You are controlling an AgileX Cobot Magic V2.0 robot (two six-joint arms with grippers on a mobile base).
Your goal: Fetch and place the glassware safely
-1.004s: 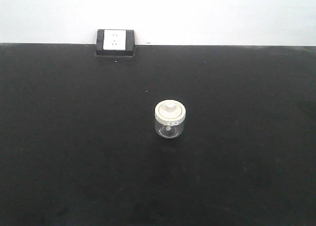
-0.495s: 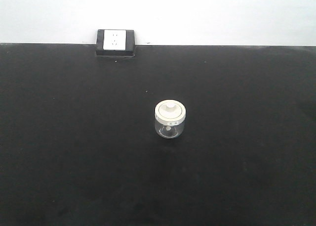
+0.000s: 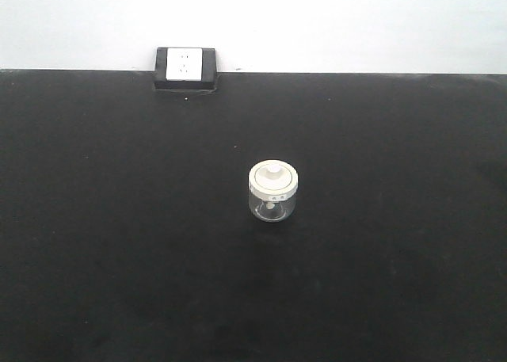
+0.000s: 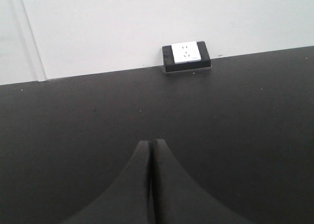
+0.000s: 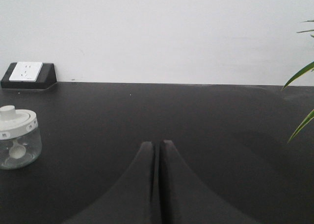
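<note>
The glassware [image 3: 273, 192] is a small squat clear jar with a cream-white knobbed lid, upright near the middle of the black table [image 3: 119, 259]. The right wrist view shows the glassware [image 5: 17, 138] at the far left with a tiny whitish spoon inside. My right gripper [image 5: 157, 144] is shut and empty, well to the right of the jar and nearer than it. Over bare table, my left gripper [image 4: 150, 142] is shut with nothing in it; the jar is out of its view. Neither gripper appears in the front view.
A white power socket in a black housing [image 3: 185, 67] sits at the table's far edge against the white wall; the socket [image 4: 186, 53] also shows in the left wrist view. Green plant leaves [image 5: 301, 96] reach in at the right.
</note>
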